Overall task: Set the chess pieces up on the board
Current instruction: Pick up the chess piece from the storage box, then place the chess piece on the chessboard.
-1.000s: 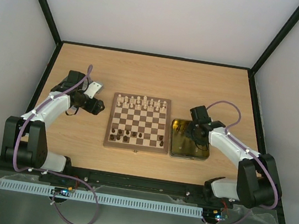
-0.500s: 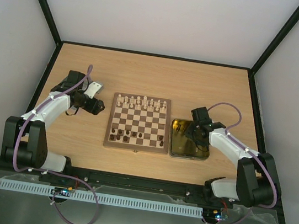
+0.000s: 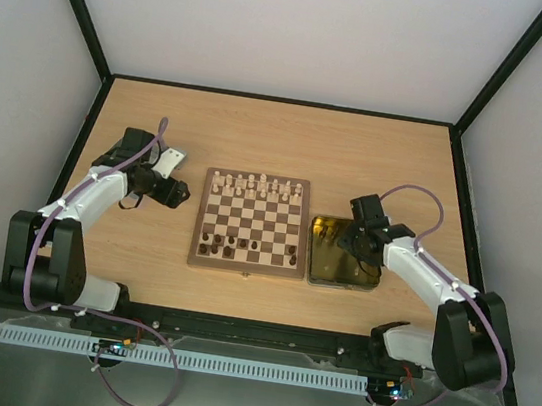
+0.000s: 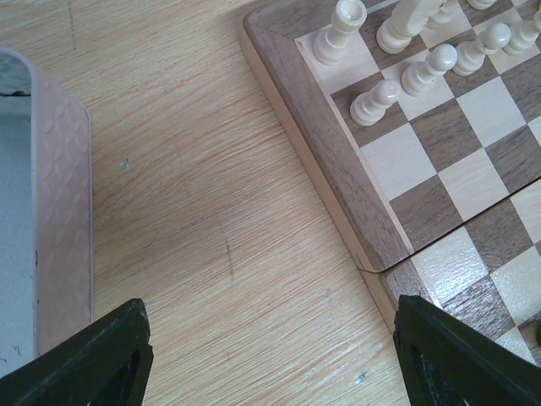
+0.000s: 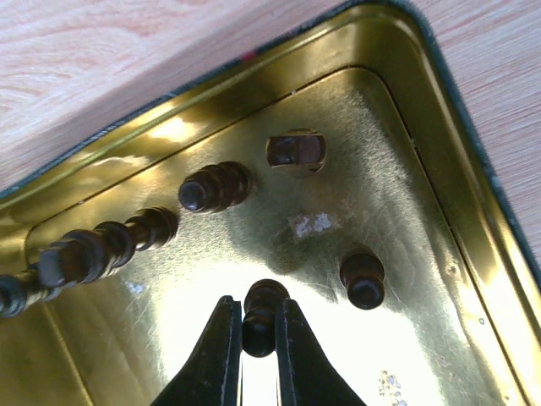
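The board lies mid-table with pale pieces along its far rows and several dark pieces along its near rows. My right gripper is inside the yellow-lined tin, shut on a dark piece. Several more dark pieces lie in the tin. My left gripper hangs open and empty over bare table, left of the board's far left corner; its fingertips frame that view.
A pale pinkish box lies behind my left gripper, its edge at the left of the left wrist view. Black frame rails edge the table on both sides. The tin's rim rises around my right gripper.
My right arm has shifted slightly to the right over the tin. The left arm has not moved.
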You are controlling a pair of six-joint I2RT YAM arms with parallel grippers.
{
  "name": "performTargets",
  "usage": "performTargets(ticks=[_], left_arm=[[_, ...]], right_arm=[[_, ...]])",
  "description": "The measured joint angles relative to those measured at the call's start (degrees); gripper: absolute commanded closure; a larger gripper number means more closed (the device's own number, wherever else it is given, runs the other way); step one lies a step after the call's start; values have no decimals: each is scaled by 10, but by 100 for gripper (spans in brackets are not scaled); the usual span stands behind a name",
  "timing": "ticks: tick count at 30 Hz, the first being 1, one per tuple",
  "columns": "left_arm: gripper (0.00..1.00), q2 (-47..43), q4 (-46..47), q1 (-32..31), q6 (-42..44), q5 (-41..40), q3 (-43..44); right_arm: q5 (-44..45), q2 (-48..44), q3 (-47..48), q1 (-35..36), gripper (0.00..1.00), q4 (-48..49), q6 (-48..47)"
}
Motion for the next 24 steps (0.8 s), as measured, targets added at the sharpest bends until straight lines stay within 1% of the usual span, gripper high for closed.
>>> performTargets(ticks=[4, 8, 11, 15, 20, 24], left_arm=[[21, 0, 0, 0, 0, 0, 0], [21, 0, 0, 0, 0, 0, 0], [21, 0, 0, 0, 0, 0, 0], [21, 2, 0, 0, 0, 0, 0], [21, 4, 0, 0, 0, 0, 0], [21, 4, 0, 0, 0, -1, 0]], right_arm=[[-6, -23, 5, 1, 98, -8, -6], [-3, -35, 14, 26, 98, -21, -8], [21, -37, 47, 90, 98, -45, -7], [44, -13, 128, 194, 98, -65, -5], [66, 49, 194, 270, 98, -76, -2], [75, 119, 233, 325, 98, -84, -2]])
